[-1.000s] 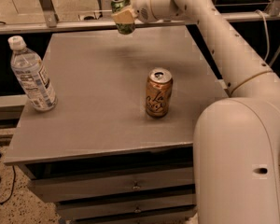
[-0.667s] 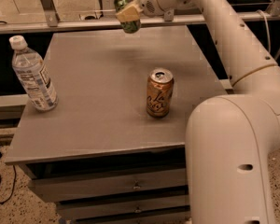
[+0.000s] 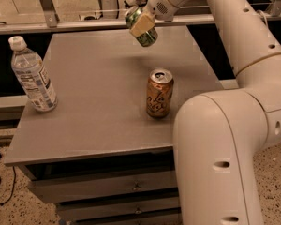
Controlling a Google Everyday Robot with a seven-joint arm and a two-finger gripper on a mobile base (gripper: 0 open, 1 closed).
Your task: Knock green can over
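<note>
The green can is above the grey table, tilted with its silver top leaning to the back left. My gripper reaches down from the upper right and is closed around the can's middle. One tan finger pad lies across the can's front. The can's lower end hangs well above the tabletop, with a faint shadow under it.
An upright orange-gold can stands right of the table's middle. A plastic water bottle stands at the left edge. My white arm fills the right side. Drawers sit under the tabletop. A metal rail runs behind the table.
The green can was already held in the gripper above the table and now leans over further. The gripper has moved slightly forward and down. The orange-gold can and the bottle have not moved.
</note>
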